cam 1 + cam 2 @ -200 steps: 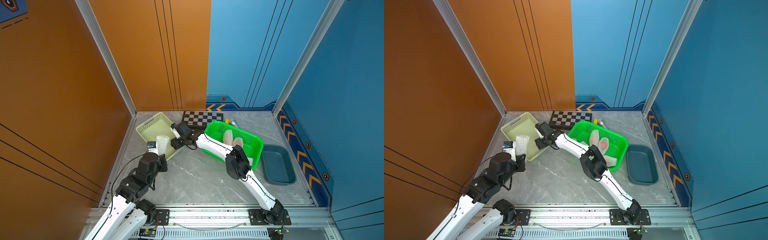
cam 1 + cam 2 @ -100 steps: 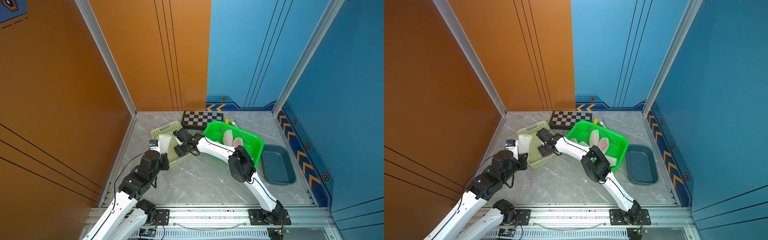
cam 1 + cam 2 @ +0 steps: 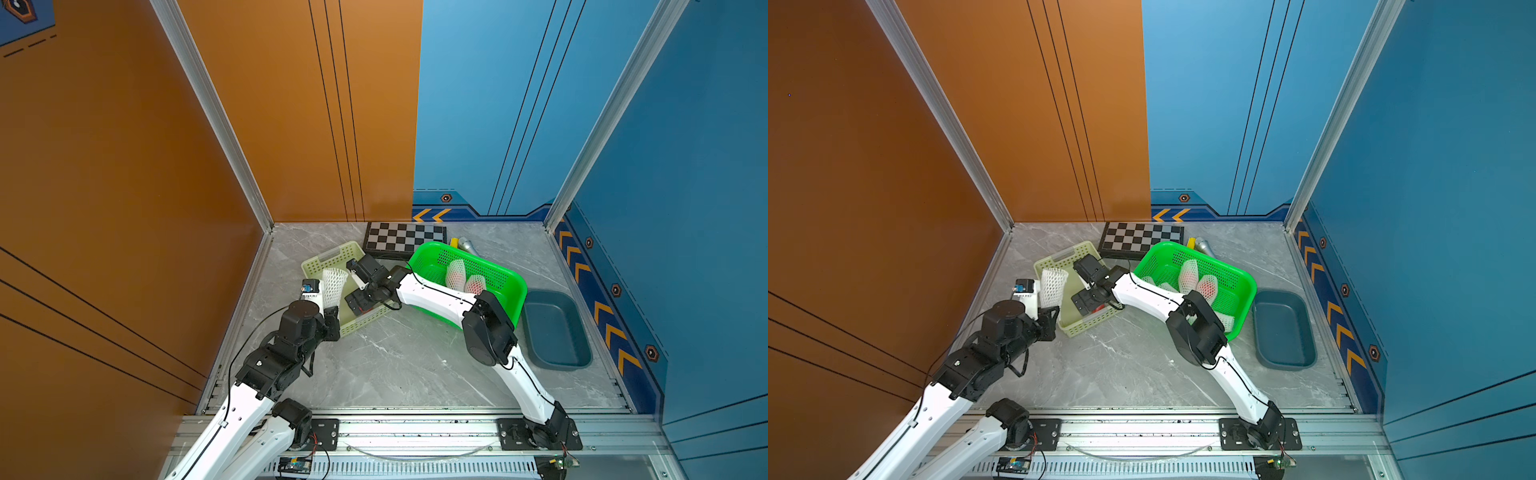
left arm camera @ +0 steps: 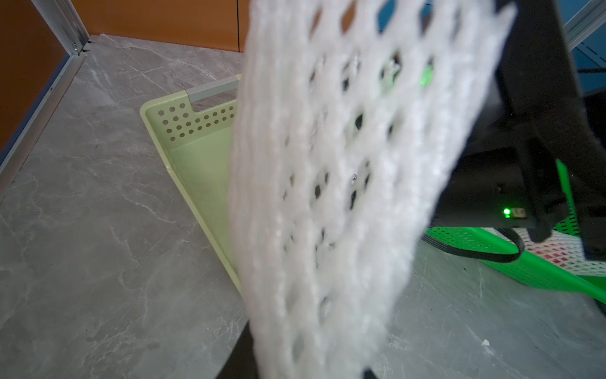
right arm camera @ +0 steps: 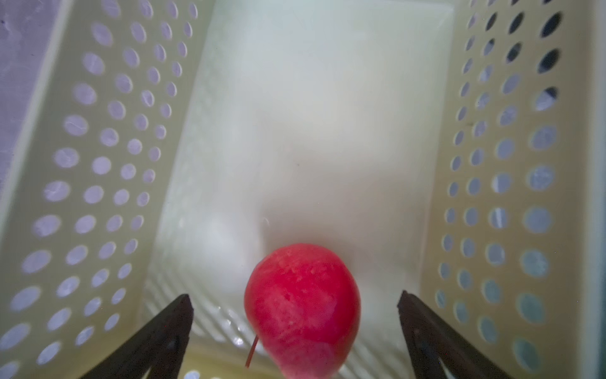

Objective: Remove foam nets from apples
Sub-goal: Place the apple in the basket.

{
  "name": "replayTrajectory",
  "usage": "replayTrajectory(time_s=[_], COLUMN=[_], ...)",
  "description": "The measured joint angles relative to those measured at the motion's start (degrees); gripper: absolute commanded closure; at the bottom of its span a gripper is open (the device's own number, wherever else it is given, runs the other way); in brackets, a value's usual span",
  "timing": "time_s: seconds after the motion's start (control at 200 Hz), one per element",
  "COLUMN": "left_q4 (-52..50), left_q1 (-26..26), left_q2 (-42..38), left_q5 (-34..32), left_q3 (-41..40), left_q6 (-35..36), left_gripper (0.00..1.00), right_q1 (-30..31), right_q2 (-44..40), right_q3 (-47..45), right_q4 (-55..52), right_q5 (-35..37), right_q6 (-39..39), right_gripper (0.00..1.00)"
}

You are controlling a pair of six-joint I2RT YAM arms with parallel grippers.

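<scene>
One foam net (image 3: 334,283) pinched in left claw (image 3: 331,306); right claw (image 5: 292,295) gapes around apple (image 5: 301,311).

Pale perforated basket (image 3: 330,254) beside green basket (image 3: 494,272); checkerboard (image 3: 399,239) behind both; teal tray (image 3: 557,328) alongside.

Lab robot cell: orange-blue panel walls (image 3: 291,104), aluminium frame (image 3: 216,120), mounting rail (image 3: 415,428).

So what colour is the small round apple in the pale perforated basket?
The small round apple is bright red; right wrist view shows it best.
</scene>
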Motion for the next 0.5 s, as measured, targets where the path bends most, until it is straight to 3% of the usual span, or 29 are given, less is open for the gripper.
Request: replayTrajectory(time_s=[0.265, 0.496], left_q4=[2.2, 7.6], left_q1=[1.1, 1.2], left_q2=[-0.3, 1.7], left_q5=[9.0, 21.6], left_q3=[2.9, 2.7], left_q6=[2.8, 2.8], left_gripper=[0.72, 0.72], right_q1=[-6.3, -14.5], right_q2=[-22.5, -41.6], right_q3=[-18.7, -40.7], right_q4=[7.3, 19.9], right_q5=[-8.4, -24.3], right_q6=[1.6, 3.7], right_gripper=[0.0, 0.0])
